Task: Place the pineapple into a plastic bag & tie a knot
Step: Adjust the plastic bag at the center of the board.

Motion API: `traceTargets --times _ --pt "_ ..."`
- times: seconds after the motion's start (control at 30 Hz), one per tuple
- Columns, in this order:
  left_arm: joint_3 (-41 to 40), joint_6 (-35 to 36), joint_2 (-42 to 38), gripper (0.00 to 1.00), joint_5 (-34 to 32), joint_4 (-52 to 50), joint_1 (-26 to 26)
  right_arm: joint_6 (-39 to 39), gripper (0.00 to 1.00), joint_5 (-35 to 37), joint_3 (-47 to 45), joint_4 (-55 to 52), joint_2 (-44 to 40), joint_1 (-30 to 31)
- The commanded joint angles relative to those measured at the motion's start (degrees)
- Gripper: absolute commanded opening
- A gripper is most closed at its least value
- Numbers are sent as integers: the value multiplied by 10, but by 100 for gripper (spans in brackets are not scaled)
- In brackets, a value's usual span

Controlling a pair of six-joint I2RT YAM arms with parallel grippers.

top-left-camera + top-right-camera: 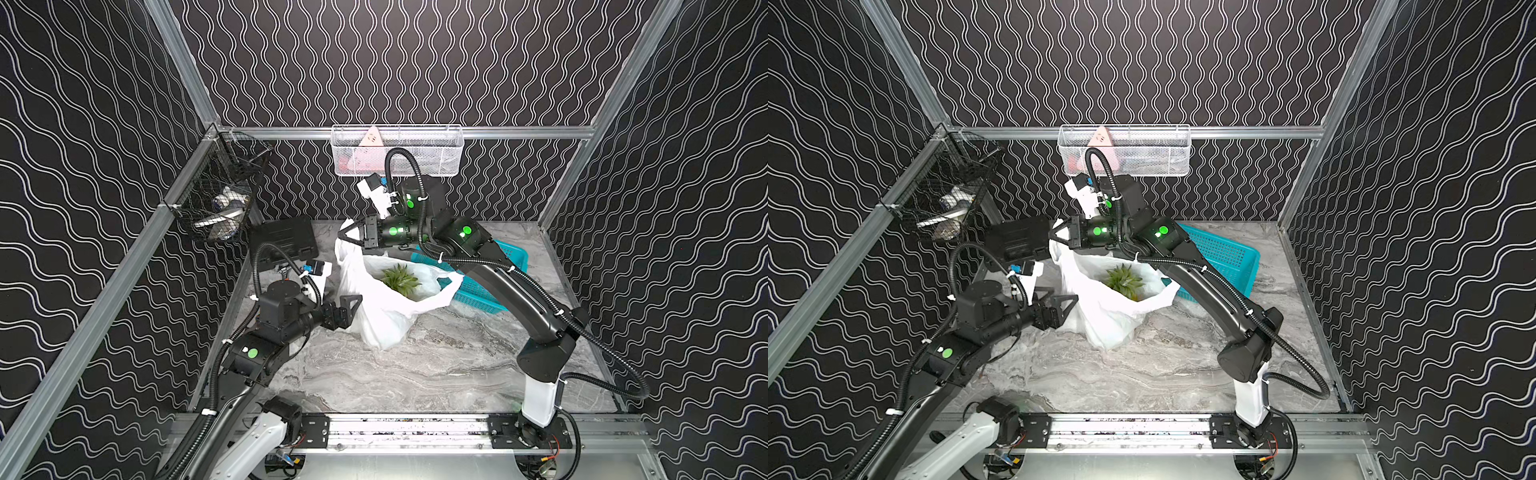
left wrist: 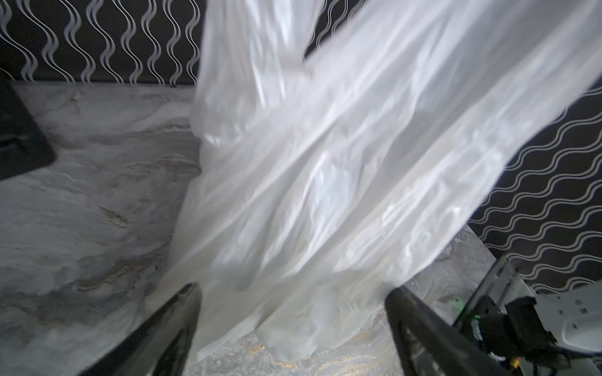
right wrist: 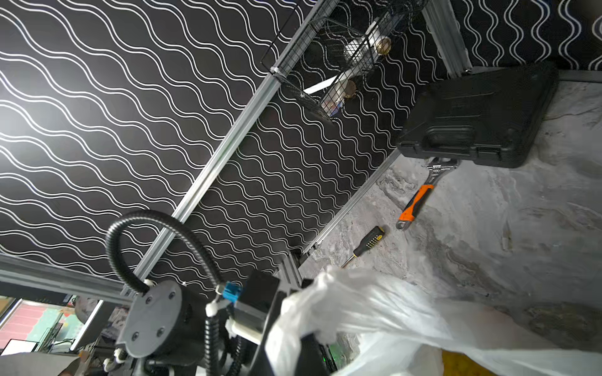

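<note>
Pineapple [image 1: 401, 280]: inside the plastic bag [image 1: 382, 320], green crown showing through the open mouth. The bag stands on the marble table [image 1: 436, 374], touching the teal basket [image 1: 478, 286] behind it. My right claw [image 1: 341, 237]: closed, pinching a raised handle at the bag's far side. My left claw [image 1: 352, 311]: jaws wide apart at the bag's side. In the left wrist view, blurred white film lies between them; I cannot tell whether they touch it.
</note>
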Motion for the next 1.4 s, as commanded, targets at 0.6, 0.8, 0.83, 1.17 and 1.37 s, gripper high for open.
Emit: traceTargets --times 0.6,0.8,0.83,1.17,1.37 --pt "3 -32 153 77 218 364 40 50 0 -67 -95 164 -49 -14" --pt "-38 -72 187 82 270 457 69 99 0 -124 -100 215 -46 -18" --pt "-38 -75 191 98 275 466 69 107 0 -133 -98 219 -43 -18" --pt "0 3 178 88 259 422 69 131 0 -166 -111 237 -41 -18" --pt "-32 -31 205 57 294 489 68 125 0 -165 -110 235 -41 -20"
